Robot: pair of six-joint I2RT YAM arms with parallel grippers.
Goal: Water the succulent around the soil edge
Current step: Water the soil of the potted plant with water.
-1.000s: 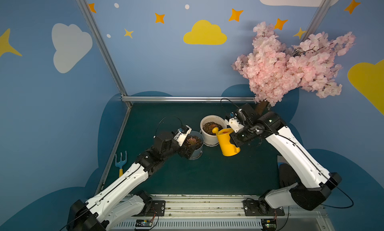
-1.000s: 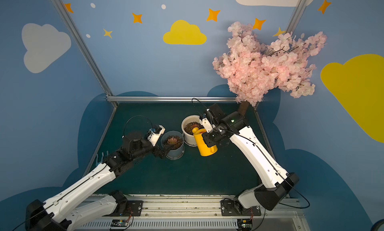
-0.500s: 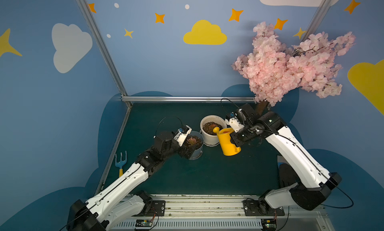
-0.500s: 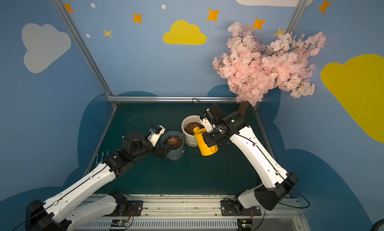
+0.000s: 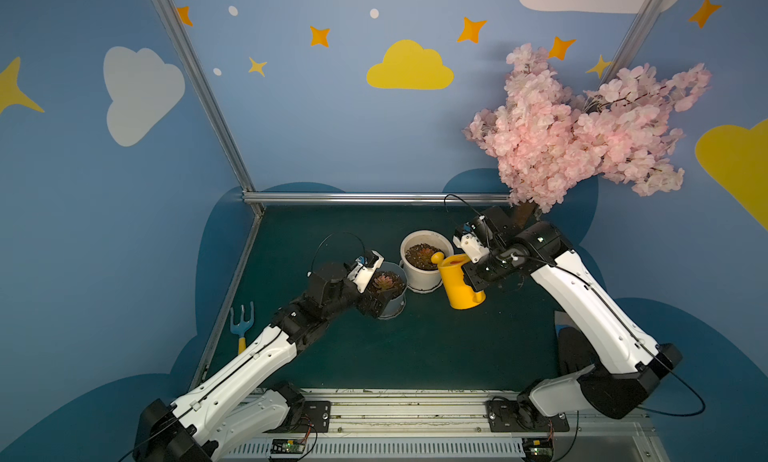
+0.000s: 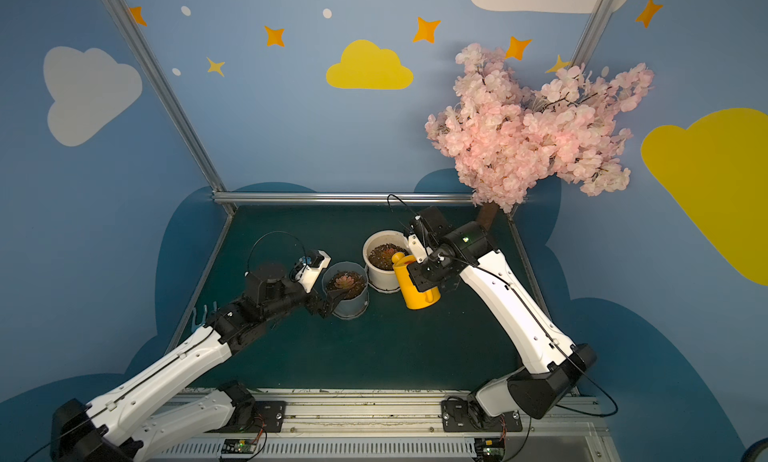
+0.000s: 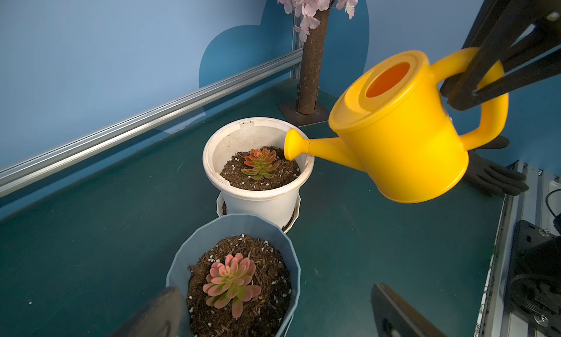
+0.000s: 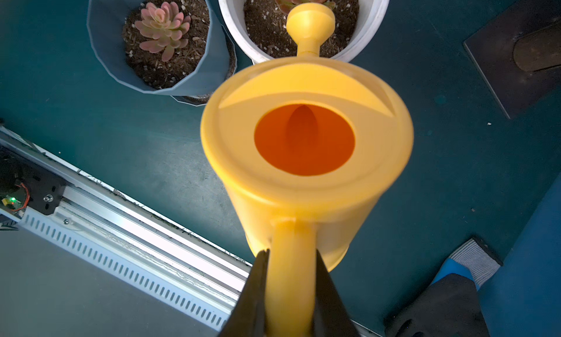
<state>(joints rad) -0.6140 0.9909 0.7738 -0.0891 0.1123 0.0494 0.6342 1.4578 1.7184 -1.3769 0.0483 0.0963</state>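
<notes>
No legible text or labels anywhere

Even, fairly bright light from above; shadows soft, no glare. Both top views bow toward the edges. Right wrist view: watering can (image 8: 306, 180) handle end out of focus.

- My left gripper (image 7: 274, 290) has its jaws wide apart; one finger (image 7: 158, 311) sits just beside the blue-grey pot (image 7: 212, 238), the other well clear of it.
- That pot holds dark soil and a pink succulent (image 7: 232, 282).
- Right behind it stands a white pot (image 7: 258, 202) with a red-green succulent (image 7: 261, 164).
- The yellow watering can (image 7: 403, 144) hangs tilted, its spout head (image 7: 293, 144) over the white pot's rim at the soil edge.
- The right gripper (image 7: 473, 86) is clamped on the can's handle.
- Beyond are a brown trunk (image 7: 312, 65) and a black glove (image 7: 498, 176).
</notes>
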